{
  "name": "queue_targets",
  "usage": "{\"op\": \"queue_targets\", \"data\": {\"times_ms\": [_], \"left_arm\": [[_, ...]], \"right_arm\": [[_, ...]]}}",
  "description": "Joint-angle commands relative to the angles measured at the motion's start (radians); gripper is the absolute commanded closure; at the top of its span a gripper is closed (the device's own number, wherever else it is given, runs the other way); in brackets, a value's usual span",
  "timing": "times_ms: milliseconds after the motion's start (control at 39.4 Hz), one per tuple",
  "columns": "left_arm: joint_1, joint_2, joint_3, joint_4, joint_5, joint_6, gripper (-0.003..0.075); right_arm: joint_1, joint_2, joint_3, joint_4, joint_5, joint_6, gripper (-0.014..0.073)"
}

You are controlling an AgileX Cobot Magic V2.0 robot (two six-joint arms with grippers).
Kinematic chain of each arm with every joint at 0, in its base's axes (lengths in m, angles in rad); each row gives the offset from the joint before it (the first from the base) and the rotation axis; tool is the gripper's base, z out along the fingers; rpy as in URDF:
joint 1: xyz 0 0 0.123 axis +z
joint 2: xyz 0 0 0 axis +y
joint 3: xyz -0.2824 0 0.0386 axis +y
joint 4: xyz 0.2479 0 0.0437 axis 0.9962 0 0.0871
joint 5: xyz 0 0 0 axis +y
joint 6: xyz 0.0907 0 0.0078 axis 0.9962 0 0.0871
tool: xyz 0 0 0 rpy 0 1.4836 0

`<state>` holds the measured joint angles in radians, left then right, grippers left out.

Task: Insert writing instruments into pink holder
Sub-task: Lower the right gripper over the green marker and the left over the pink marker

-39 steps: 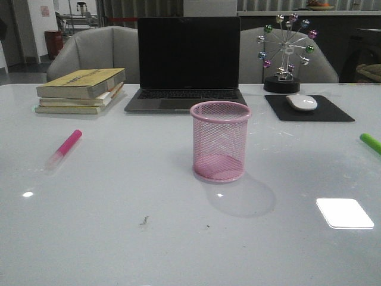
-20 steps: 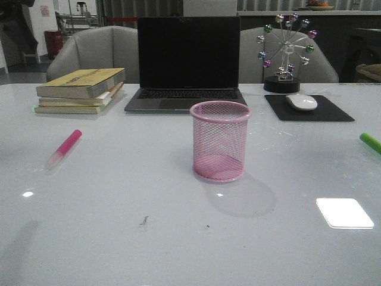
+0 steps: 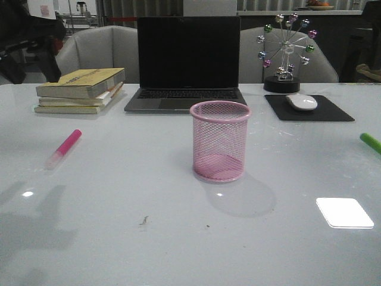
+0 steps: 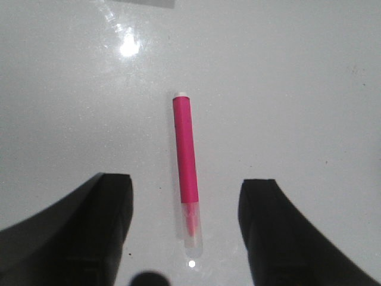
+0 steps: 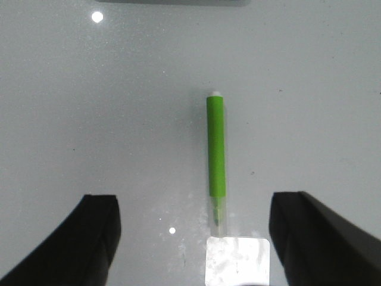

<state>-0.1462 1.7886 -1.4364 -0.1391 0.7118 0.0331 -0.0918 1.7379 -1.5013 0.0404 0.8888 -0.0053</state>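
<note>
- The pink holder [image 3: 219,140] stands upright in the middle of the white table [image 3: 119,238].
- A pink marker [image 3: 64,149] lies far to its left.
- A green marker [image 3: 370,143] peeks in at the right edge.

Overhead lamps are throwing glare onto the glossy white table [image 3: 119,238]: a bright rectangular patch [image 3: 344,213] at the front right, small hot spots elsewhere. The pink holder [image 3: 219,140] is casting a soft shadow toward the camera. Arm shadows are darkening the left foreground. The wrist views are looking grainy.
</note>
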Motion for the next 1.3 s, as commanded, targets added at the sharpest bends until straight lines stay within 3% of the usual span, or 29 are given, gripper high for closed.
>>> {"op": "queue_targets", "data": {"times_ms": [0, 559, 1270], "left_arm": [[-0.005, -0.032, -0.042, -0.006, -0.037, -0.001, 0.0262], [-0.005, 0.014, -0.047, -0.006, -0.041, -0.001, 0.0262], [-0.005, 0.014, -0.047, -0.006, -0.039, -0.001, 0.0262]], "right_arm": [[-0.008, -0.013, -0.059, -0.012, -0.043, -0.012, -0.0022], [-0.008, 0.228, -0.294, -0.013, 0.069, -0.059, -0.0022], [-0.017, 0.330, -0.308, -0.013, 0.086, -0.100, -0.0022]]}}
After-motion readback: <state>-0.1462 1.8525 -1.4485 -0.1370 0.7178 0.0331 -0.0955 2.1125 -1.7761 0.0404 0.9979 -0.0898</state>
